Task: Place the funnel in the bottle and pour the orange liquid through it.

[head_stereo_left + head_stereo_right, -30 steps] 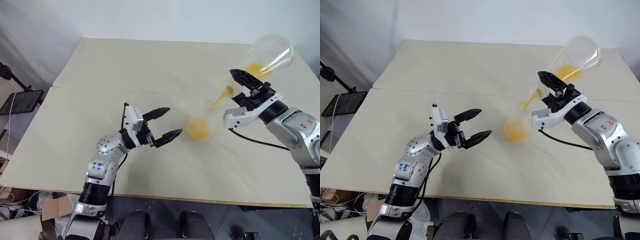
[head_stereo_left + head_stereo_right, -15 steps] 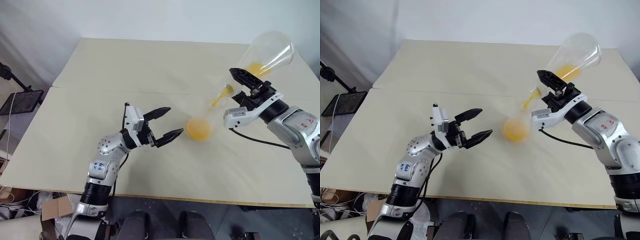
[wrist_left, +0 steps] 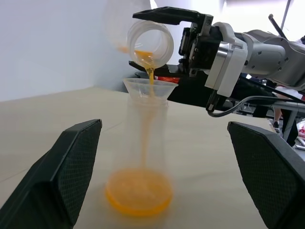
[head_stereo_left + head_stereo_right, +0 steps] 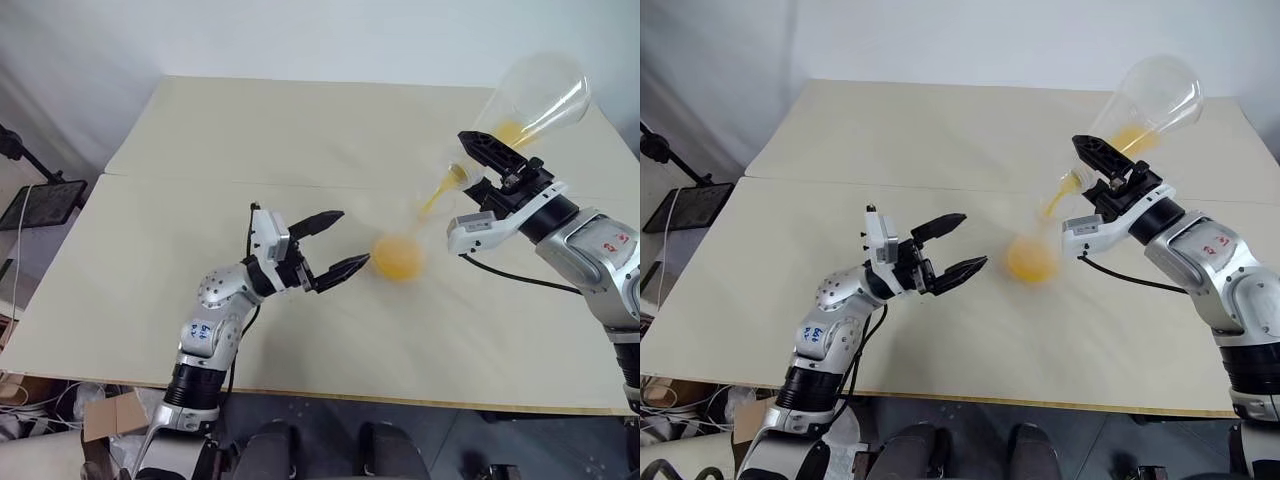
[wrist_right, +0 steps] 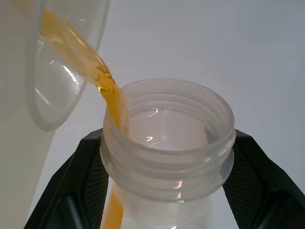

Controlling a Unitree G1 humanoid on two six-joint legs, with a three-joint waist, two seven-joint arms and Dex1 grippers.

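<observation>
The bottle [image 3: 145, 138] stands upright on the table, tall and clear, with the small clear funnel [image 3: 150, 88] seated in its mouth. My right gripper [image 4: 478, 165] is shut on the threaded neck [image 5: 169, 138] of a clear conical flask [image 4: 535, 100], which is tilted over the funnel. A thin stream of the orange liquid [image 3: 151, 78] runs from the flask into the funnel. More of it pools in the bottle's base [image 4: 398, 257] and a little lies in the flask [image 4: 508, 133]. My left gripper [image 4: 350, 240] stands open just left of the bottle, not touching it.
The cream table is made of two tops with a seam [image 4: 250, 180] between them. A black cable [image 4: 510, 280] trails from my right wrist over the table. A black stand [image 4: 40, 200] stands beyond the table's left edge and a cardboard box [image 4: 110, 415] lies on the floor.
The orange liquid keeps running through the funnel. Both arms and the bottle stay where they were.
</observation>
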